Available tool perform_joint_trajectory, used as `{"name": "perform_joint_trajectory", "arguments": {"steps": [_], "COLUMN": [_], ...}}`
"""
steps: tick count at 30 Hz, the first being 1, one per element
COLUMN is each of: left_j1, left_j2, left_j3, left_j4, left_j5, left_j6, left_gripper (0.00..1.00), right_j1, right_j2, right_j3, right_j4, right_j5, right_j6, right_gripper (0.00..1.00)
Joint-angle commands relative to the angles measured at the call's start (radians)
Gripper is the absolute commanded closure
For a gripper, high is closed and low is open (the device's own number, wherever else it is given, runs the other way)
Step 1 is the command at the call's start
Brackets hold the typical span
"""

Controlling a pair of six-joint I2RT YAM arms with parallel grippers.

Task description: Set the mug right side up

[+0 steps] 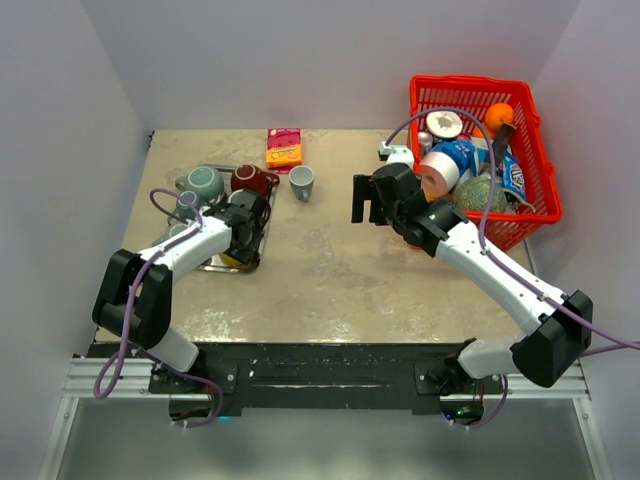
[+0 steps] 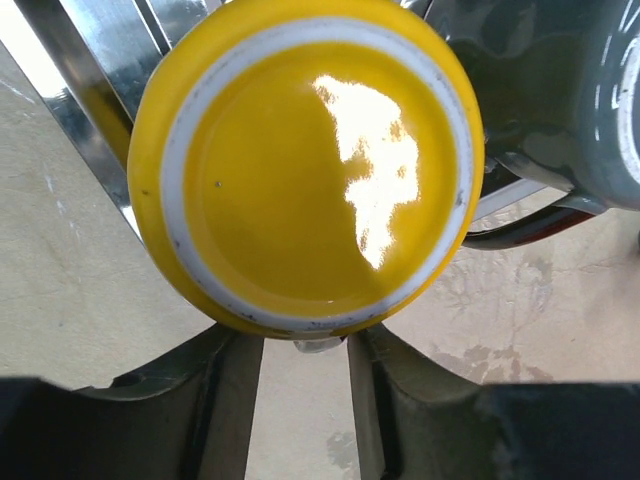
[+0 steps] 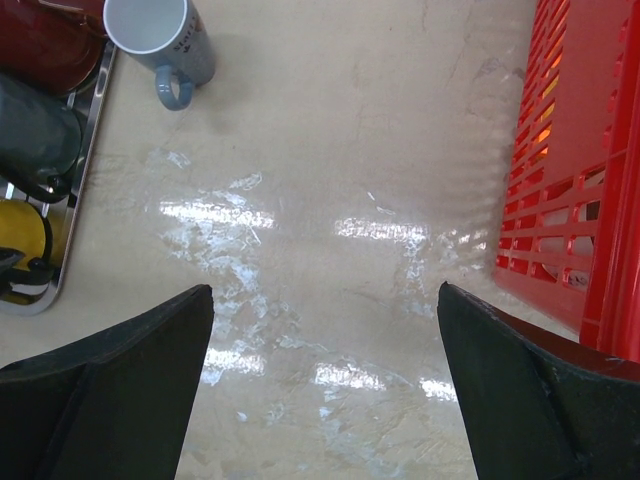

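Yellow mug, its base turned toward the wrist camera, sits in the metal tray directly ahead of the left gripper. That gripper's fingers stand apart at the mug's near edge, clasping nothing. A dark grey mug lies ahead to its right. The right gripper, spread wide and empty, hovers over the table, with the red basket at its right.
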Motion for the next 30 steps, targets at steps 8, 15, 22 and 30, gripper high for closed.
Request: {"name": "perform_joint_trajectory", "arguments": {"steps": [8, 15, 22, 30], "left_j1": [0.005, 0.003, 0.002, 0.000], "left_j2": [-0.064, -0.101, -0.206, -0.403], "left_j3": [-0.023, -0.027, -0.064, -0.089], "left_j4": [0.005, -0.015, 0.020, 0.201], "left_j5": [0.001, 0.010, 0.052, 0.177], "left_j6": [0.035, 0.072, 0.154, 0.386], "left_gripper": [0.92, 1.00, 1.00, 1.00], "right_j1": [-0.005, -0.005, -0.003, -0.005], "right_j2": [-0.036, -0.041, -0.053, -0.066], "right_j3": [-0.010, -0.004, -0.001, -0.054], "right_j4": [0.036, 0.038, 0.078, 0.242], "right_j5": [-0.006, -0.026, -0.162, -0.501], "right_j6": [0.008, 0.008, -0.004, 0.032], "right_gripper": [0.04, 0.04, 0.03, 0.01]}}
